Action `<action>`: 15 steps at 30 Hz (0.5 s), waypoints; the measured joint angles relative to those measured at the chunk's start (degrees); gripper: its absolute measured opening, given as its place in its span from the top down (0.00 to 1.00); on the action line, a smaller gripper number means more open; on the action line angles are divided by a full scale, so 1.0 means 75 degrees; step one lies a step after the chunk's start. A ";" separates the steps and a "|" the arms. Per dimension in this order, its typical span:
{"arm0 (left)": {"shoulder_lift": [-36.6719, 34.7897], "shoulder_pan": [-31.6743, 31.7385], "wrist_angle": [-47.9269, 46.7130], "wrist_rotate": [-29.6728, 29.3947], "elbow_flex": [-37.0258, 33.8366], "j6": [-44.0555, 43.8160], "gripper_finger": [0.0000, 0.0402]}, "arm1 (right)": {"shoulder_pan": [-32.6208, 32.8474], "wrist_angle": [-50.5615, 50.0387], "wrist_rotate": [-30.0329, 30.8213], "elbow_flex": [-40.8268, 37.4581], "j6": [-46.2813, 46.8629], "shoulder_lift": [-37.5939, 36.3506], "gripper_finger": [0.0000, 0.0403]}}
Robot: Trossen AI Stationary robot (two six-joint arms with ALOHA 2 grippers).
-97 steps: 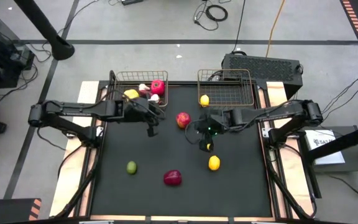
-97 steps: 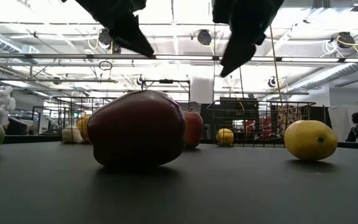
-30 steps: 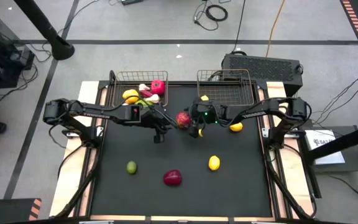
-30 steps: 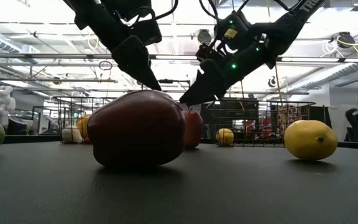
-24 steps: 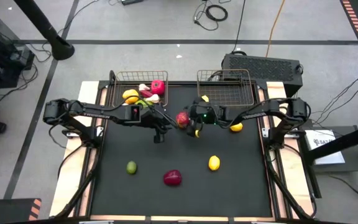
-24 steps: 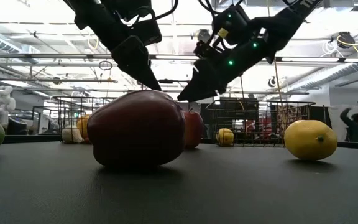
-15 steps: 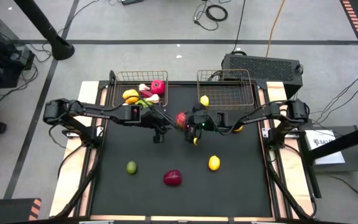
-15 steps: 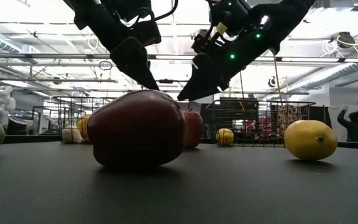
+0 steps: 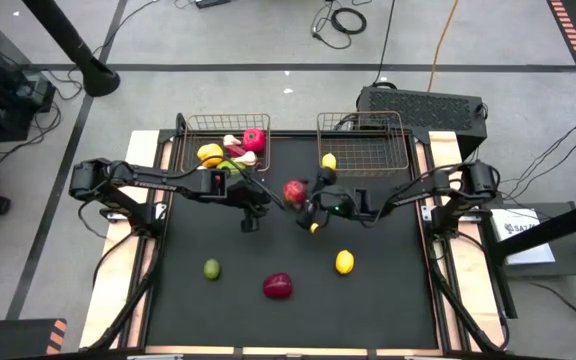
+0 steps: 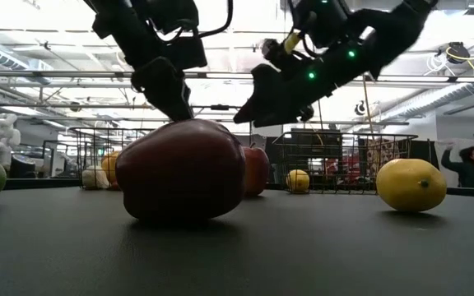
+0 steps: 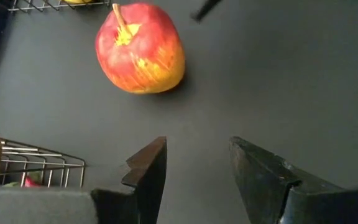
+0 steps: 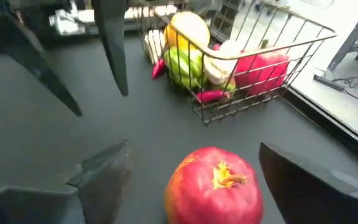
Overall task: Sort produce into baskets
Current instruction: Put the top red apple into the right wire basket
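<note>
While the left gripper [image 11: 197, 143] has barely shifted, drawing back a touch toward the left basket [image 9: 190, 124], the right gripper [image 12: 194, 151] has travelled a short way. A few seconds ago it hung over the middle of the mat near a lemon [image 9: 344, 262]; now it sits at the red apple [image 9: 294, 190], which lies on the black mat between the two baskets, nearer the left one.

From the right wrist, the apple stands stem-up between that gripper's two fingers, which are spread wide on either side and not yet touching it. So the right hand is released and empty, but placed to close. The left gripper's fingers are part-way apart with nothing between them, the apple lying just ahead of them on the mat.

Both arms are now crowded around the same fruit, their fingers near each other, so a collision looks like the main risk. My reading is that the right arm has claimed the apple and the grasp is the next step.

Sorting is still under way. The left basket already holds a heap of produce and the right basket [image 9: 405, 142] one lemon [image 9: 329, 161]. A lime [image 9: 211, 268], a dark red fruit [image 9: 278, 286] and the loose lemon are still out on the mat.
</note>
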 joint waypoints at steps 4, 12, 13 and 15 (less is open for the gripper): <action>0.0000 0.0000 -0.0008 -0.0002 0.0000 0.0000 0.55 | 0.0046 0.0528 0.0048 -0.0339 0.0040 0.0017 0.29; 0.0000 0.0000 0.0080 0.0000 0.0000 0.0006 0.55 | 0.0073 0.0544 0.0640 -0.0431 0.0092 0.0282 0.40; 0.0000 0.0000 0.0130 0.0000 0.0000 0.0006 0.55 | 0.0076 0.0709 0.0645 -0.0430 0.0092 0.0380 0.40; 0.0000 0.0000 0.0260 0.0000 0.0000 0.0006 0.55 | 0.0076 0.1060 0.0643 -0.0417 0.0092 0.0649 0.39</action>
